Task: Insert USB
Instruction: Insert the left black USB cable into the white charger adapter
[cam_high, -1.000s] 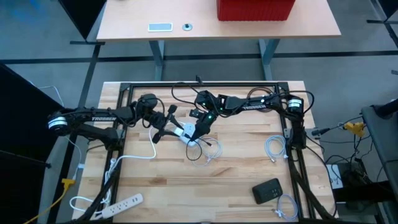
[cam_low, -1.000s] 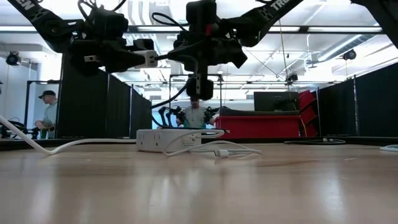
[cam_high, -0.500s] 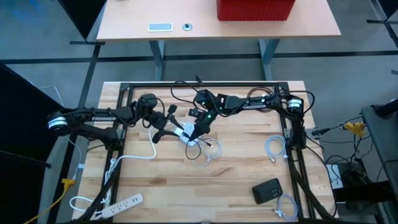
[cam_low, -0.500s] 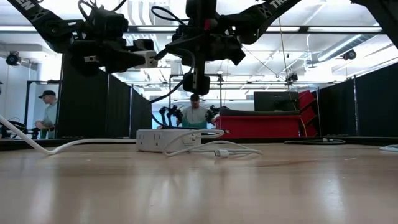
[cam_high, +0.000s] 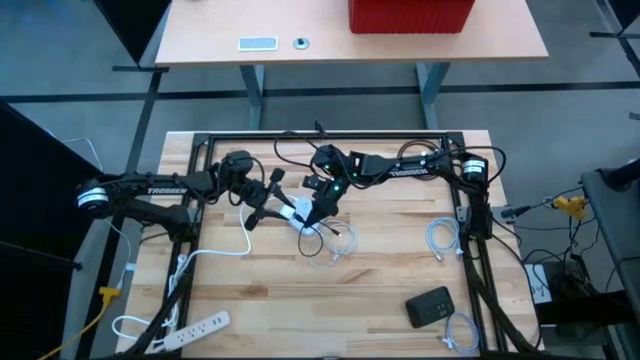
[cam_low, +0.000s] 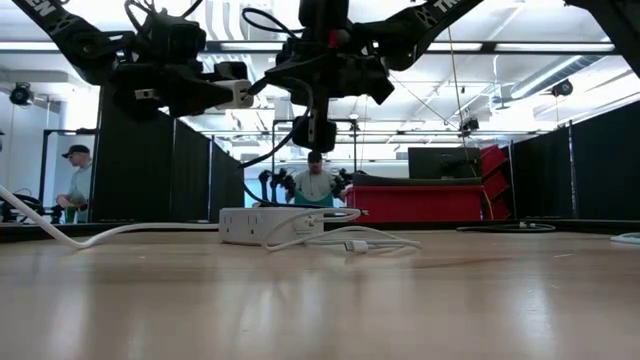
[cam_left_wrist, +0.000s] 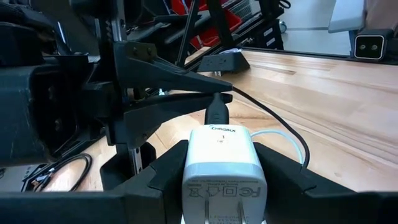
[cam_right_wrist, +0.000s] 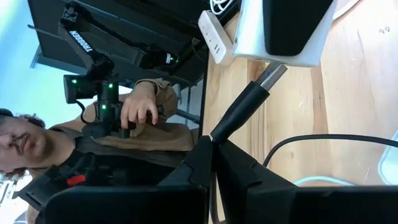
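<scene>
My left gripper (cam_high: 281, 206) is shut on a white charger block (cam_left_wrist: 221, 163), held clear above the table's middle. My right gripper (cam_high: 323, 203) comes from the table's right side and is shut on the black USB plug (cam_right_wrist: 244, 111). The plug's metal tip (cam_right_wrist: 273, 73) sits slanted against the charger's port face (cam_right_wrist: 278, 60). I cannot tell whether the tip is inside the port. In the low view both grippers hang high above the boards, the charger (cam_low: 238, 95) to the left of my right gripper (cam_low: 317, 128). The plug's black cable (cam_right_wrist: 323, 139) trails down toward the table. My left gripper pinches the charger block's two opposite side walls (cam_left_wrist: 188, 163) between its two fingers. The fingers (cam_left_wrist: 155, 171) lie roughly level along the block. The pronged end faces the wrist and the port end points away. The block is lifted clear of the table. My right gripper pinches the USB plug by its rear end (cam_right_wrist: 219, 132), right at the fingertips (cam_right_wrist: 200, 157). The plug sticks out ahead of the fingers, along their line, slanting toward the charger. It is clear of the table and its cable hangs slack behind.
A white outlet box with loose cables (cam_low: 270, 225) lies on the boards below the grippers. A power strip (cam_high: 197, 325) is at the near left, a black box (cam_high: 430, 305) and coiled white cables (cam_high: 440, 240) at the right. A person (cam_low: 315, 185) stands beyond the table.
</scene>
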